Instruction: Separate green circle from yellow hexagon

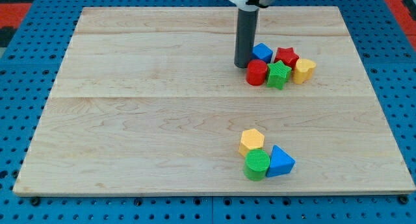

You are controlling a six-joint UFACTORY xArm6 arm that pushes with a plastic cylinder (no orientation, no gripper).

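Approach not begun: the tip [245,65] stood near the top edge, holding nothing, beside the red cylinder [257,73].
Green circle [257,163] touched yellow hexagon [252,141] near the bottom edge; the rod likely needed to travel down and wedge between them.

A robotics lab bench: pale wooden board [162,120] resting on blue pegboard [26,87] (holes in rows around it).
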